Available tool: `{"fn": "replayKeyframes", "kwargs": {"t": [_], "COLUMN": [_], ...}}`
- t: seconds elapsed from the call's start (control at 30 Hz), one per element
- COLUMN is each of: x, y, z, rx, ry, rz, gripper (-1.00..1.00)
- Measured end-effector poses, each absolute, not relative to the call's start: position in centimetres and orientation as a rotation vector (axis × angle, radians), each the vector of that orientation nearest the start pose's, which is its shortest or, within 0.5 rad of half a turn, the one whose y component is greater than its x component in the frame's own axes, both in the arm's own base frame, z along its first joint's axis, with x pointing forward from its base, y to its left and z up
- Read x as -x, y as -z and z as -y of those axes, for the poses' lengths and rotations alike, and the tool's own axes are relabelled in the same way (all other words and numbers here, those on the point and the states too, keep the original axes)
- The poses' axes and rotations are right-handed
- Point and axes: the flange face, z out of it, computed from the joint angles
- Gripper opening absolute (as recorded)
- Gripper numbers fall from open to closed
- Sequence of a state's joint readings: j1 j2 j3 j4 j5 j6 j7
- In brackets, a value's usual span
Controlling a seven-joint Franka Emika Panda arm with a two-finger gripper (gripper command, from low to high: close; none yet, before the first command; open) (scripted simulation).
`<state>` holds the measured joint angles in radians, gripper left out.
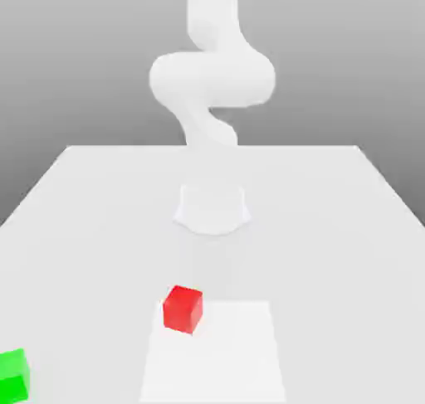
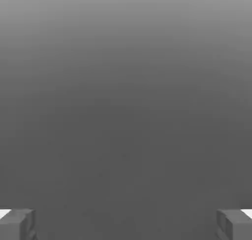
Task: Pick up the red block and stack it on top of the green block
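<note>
Exterior view, red block (image 1: 183, 309): well apart from green block (image 1: 13, 377), crooked approach could knock it
Fingers (image 2: 126, 225): wide, empty!

White tabletop (image 1: 332, 228); landmark: red cube (image 1: 183, 309). Cube lies across an edge of a brighter white square patch (image 1: 224, 361). Green cube (image 1: 13, 377) sits apart, toward the exterior view's left of the red cube and nearer the camera.

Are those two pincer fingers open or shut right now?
Open: in the hand view, the gripper's two fingers stand wide apart, with nothing held between them.
</note>
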<state>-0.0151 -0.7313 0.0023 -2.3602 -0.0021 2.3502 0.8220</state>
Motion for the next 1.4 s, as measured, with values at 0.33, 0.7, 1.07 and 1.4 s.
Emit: {"fn": "replayKeyframes", "kwargs": {"t": [0.33,0.7,1.07,1.4], "x": [-42.4,-35.1,-34.8,-36.9], "y": [-41.2,-18.1,-14.6,-21.4], "z": [3.3,4.8,4.8,7.3], "rx": [2.609,2.638,2.639,2.533], "ry": [0.479,0.004,0.001,-0.001], "rz": [-1.418,-1.702,-1.705,-1.854], "gripper": [0.0,0.0,-1.0,-1.0]}}
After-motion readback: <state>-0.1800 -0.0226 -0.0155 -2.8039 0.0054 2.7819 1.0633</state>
